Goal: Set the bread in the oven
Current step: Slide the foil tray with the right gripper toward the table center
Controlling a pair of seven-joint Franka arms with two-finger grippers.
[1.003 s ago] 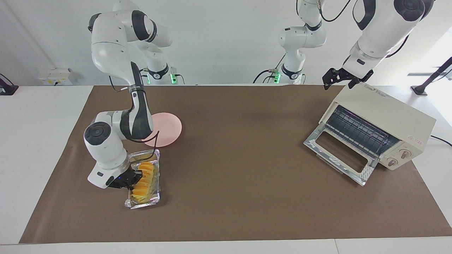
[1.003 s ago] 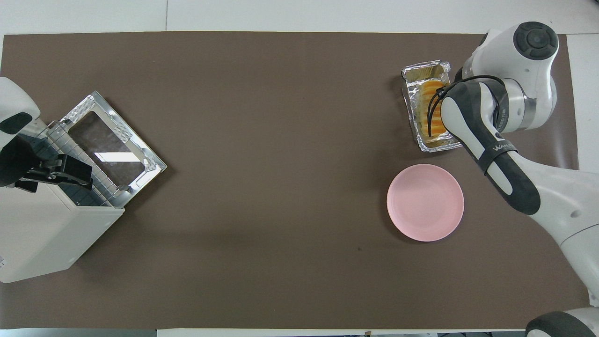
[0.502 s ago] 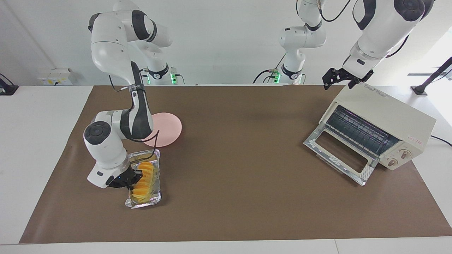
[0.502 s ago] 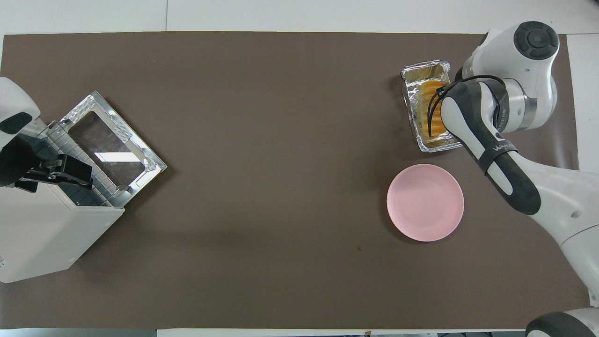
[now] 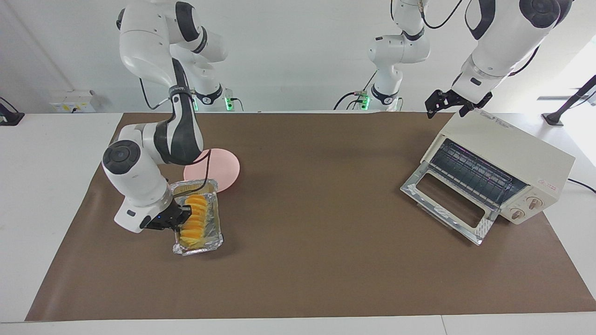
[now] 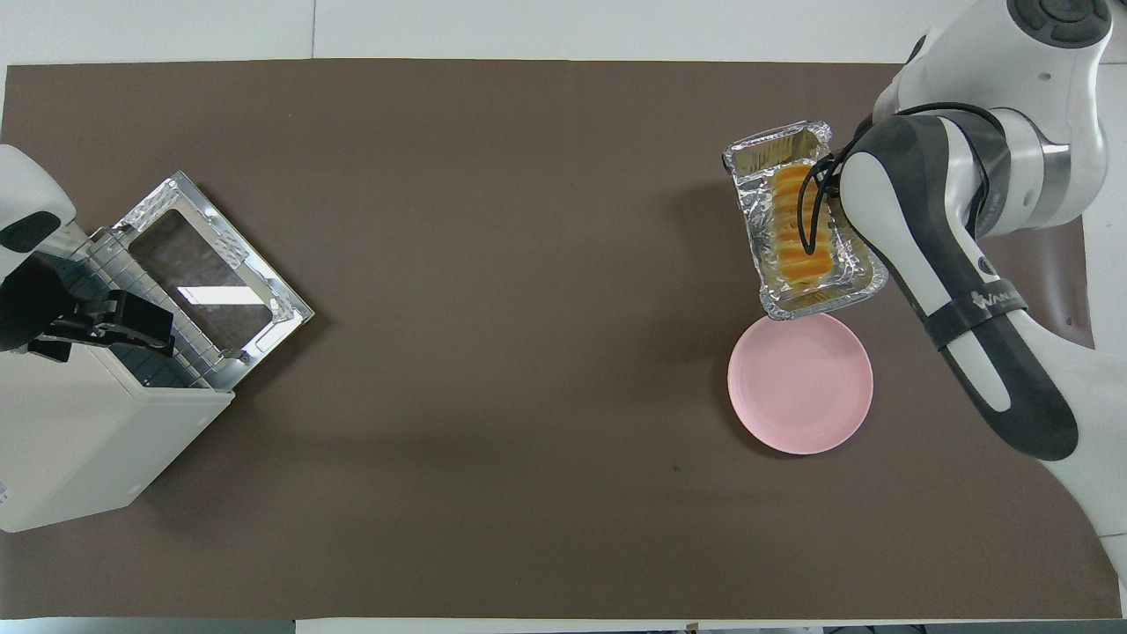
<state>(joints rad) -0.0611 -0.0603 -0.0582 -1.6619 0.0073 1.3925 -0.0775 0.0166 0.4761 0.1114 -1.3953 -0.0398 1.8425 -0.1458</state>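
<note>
The bread, a ridged yellow-orange loaf, lies in a crinkled foil tray. My right gripper is shut on the tray's side wall and holds tray and bread tilted just above the mat, beside the pink plate. In the overhead view the bread and tray show, but the right forearm hides the gripper. The cream oven stands at the left arm's end with its glass door dropped open and the wire rack showing. My left gripper waits open over the oven's top.
A round pink plate lies on the brown mat, nearer to the robots than the tray; it also shows in the overhead view. The oven's open door juts out over the mat toward the table's middle.
My right gripper has lifted the foil tray with the bread off the mat and swung it toward the plate and the table's middle. The left arm has not moved.
</note>
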